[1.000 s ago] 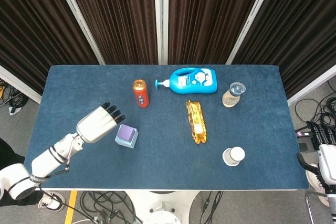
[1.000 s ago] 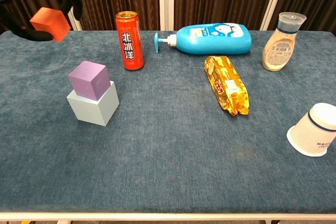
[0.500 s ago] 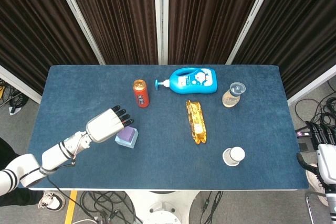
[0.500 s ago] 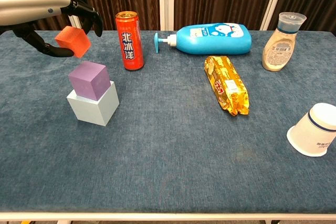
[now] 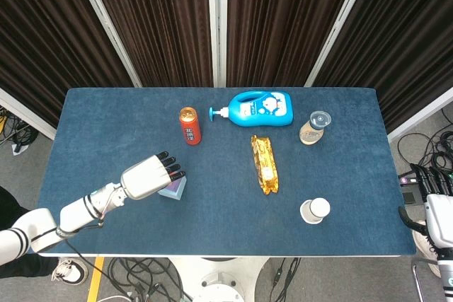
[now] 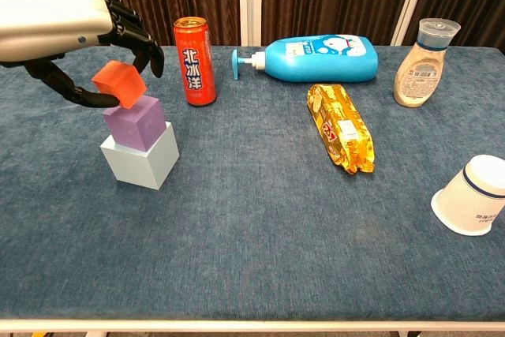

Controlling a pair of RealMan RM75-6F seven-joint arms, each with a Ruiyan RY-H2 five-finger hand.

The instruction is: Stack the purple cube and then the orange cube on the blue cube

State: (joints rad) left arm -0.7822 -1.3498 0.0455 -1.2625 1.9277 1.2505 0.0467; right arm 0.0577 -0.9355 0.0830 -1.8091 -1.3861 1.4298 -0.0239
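One tilted small orange cube [image 6: 119, 84], pinched in the white left hand [image 6: 59, 25], hovers at the purple cube [image 6: 133, 122] atop the pale blue cube [image 6: 142, 159], near left, so releasing askew could topple it.

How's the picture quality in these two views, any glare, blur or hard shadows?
Head view: even, soft lighting, sharp throughout, no strong shadows on the table. Chest view: the left robot hand is close to the lens, large and cut off at the frame's edge; the red can shows a faint vertical highlight; the cubes cast only soft shadows.
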